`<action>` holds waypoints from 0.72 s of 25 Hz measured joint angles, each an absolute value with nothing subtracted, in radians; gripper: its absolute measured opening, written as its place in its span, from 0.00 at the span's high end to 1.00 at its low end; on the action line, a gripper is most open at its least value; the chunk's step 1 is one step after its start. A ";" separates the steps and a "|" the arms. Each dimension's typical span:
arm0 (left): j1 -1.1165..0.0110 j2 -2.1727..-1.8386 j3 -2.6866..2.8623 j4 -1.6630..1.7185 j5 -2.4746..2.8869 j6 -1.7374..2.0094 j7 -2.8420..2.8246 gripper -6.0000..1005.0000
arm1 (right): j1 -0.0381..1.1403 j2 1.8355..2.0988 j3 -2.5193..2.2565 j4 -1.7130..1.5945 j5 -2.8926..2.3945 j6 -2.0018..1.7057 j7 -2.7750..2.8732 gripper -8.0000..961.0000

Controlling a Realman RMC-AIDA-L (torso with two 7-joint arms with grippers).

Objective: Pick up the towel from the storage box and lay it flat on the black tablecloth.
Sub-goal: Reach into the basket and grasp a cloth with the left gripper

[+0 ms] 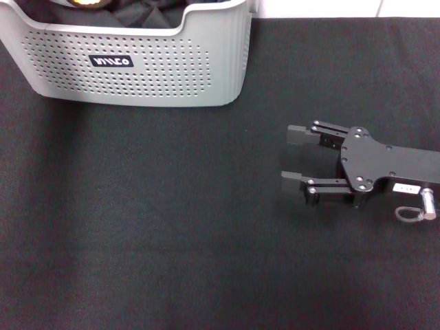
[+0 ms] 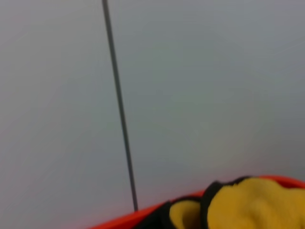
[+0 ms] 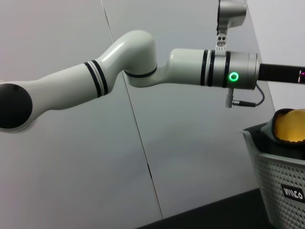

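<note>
The storage box [image 1: 137,69] stands at the far left of the black tablecloth [image 1: 172,220]. A bit of the towel's orange-yellow face [image 1: 86,2] shows inside it at the head view's top edge. In the right wrist view the towel [image 3: 291,126] bulges above the box rim [image 3: 281,191], and the left arm [image 3: 209,69] reaches over the box, its fingers out of frame. The left wrist view shows the towel's yellow plush with black edging [image 2: 257,205] close up. My right gripper [image 1: 297,157] lies open and empty low over the tablecloth at the right, pointing left.
A grey panelled wall [image 3: 71,167] with a dark seam stands behind the table. The tablecloth spreads bare between the box and the right gripper and toward the front.
</note>
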State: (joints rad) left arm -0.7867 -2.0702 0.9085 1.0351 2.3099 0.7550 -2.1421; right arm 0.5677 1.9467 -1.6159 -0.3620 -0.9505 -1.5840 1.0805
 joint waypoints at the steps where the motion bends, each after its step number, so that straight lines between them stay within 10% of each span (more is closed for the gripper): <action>1: -0.783 -2.070 0.909 1.031 2.312 0.755 -2.144 0.15 | 0.572 1.947 -1.617 -0.362 -0.951 -1.580 1.080 0.11; 10: -0.762 -2.068 0.911 1.016 2.316 0.772 -2.145 0.16 | 0.580 1.952 -1.618 -0.362 -0.965 -1.564 1.080 0.12; 18: -0.762 -2.063 0.915 1.025 2.317 0.806 -2.134 0.48 | 0.574 1.957 -1.615 -0.362 -0.966 -1.562 1.080 0.12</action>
State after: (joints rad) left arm -0.7616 -2.0626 0.9152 1.0248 2.3168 0.8061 -2.1337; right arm 0.5744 1.9567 -1.6153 -0.3619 -0.9664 -1.5617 1.0799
